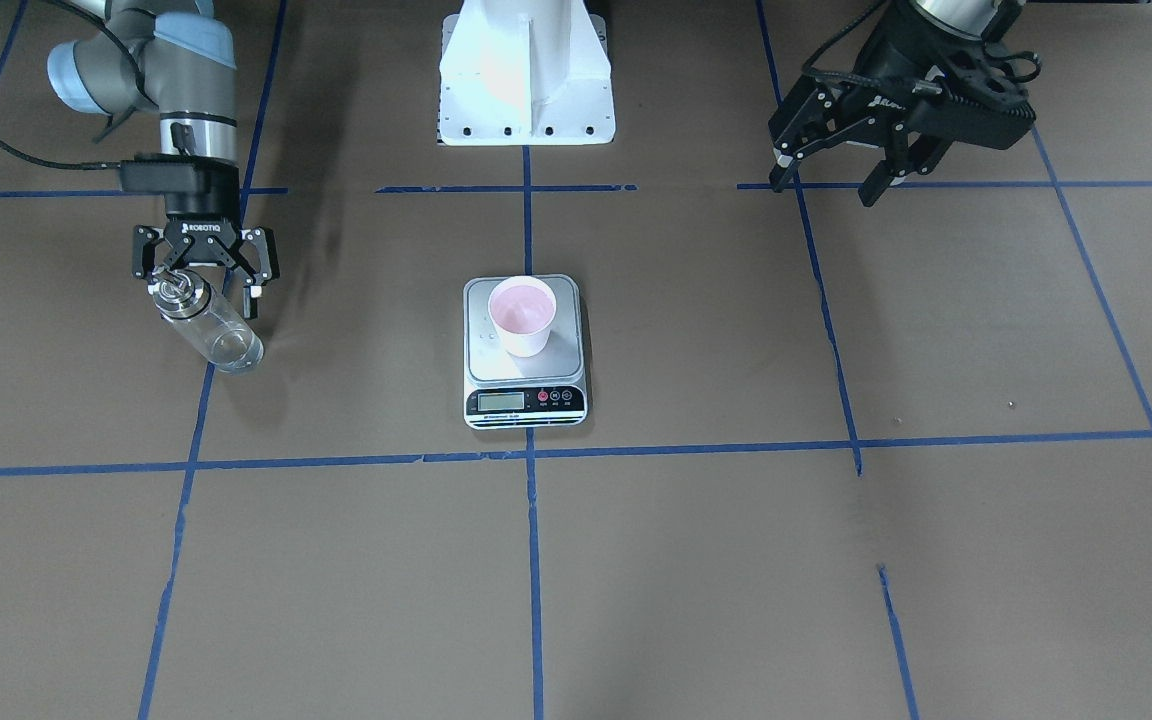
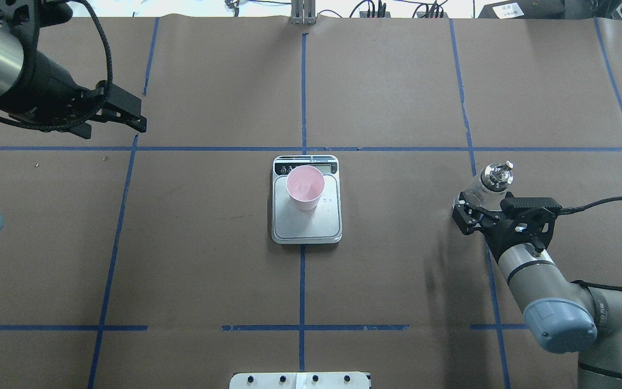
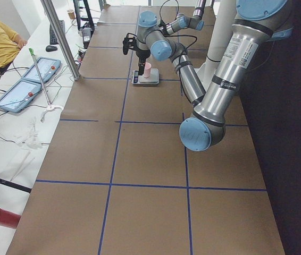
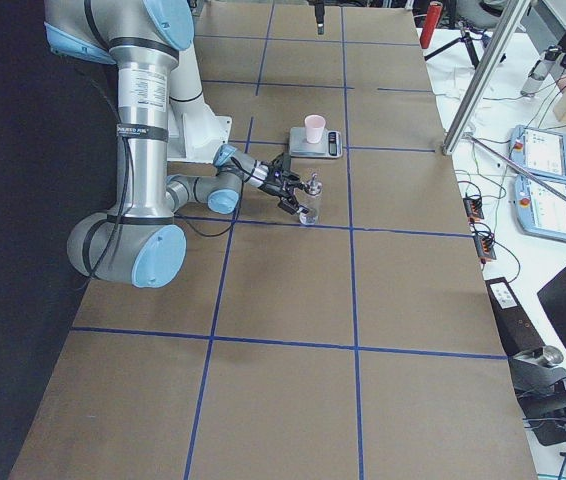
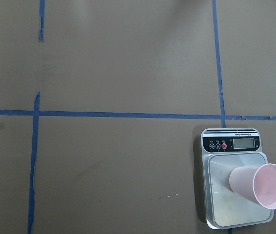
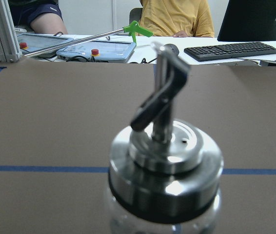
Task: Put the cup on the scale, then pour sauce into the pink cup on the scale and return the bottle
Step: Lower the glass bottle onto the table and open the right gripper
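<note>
Two grippers share this table [image 2: 397,270]. On the robot's left, the left gripper [image 1: 831,182] hangs well apart from everything, fingers spread and empty, seemingly parked clear of the work. In the middle, one scale [image 2: 305,227] carries one cup [image 2: 305,186], upright on the platform, ready to take sauce; whether any is inside is unclear. On the right, the right gripper [image 1: 204,292] straddles the one bottle [image 2: 496,175] just below its cap, fingers apart and not visibly pinching. The bottle stands upright on the table.
</note>
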Controlling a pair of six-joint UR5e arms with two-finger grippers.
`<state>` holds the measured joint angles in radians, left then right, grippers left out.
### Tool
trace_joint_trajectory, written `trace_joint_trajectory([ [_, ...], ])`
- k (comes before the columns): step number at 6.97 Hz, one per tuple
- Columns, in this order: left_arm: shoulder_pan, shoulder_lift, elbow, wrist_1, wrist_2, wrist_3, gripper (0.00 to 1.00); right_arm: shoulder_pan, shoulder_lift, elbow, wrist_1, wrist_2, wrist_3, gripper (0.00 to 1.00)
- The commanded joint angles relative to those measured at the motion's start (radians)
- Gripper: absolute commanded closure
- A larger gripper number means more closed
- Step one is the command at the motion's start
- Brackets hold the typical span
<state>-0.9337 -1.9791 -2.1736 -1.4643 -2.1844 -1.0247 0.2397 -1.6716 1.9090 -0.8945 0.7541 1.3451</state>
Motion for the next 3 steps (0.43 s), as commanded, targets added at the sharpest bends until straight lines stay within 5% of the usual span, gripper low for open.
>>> trace_joint_trajectory([
  [1, -0.001, -0.001, -0.002, 0.001, 0.000, 0.000, 0.00, -0.031, -0.045, 0.048, 0.002, 0.002, 0.008, 0.00],
  [3, -0.001, 0.000, -0.018, 0.019, 0.000, 0.000, 0.00, -0.042, -0.135, 0.117, 0.002, 0.059, 0.008, 0.00],
])
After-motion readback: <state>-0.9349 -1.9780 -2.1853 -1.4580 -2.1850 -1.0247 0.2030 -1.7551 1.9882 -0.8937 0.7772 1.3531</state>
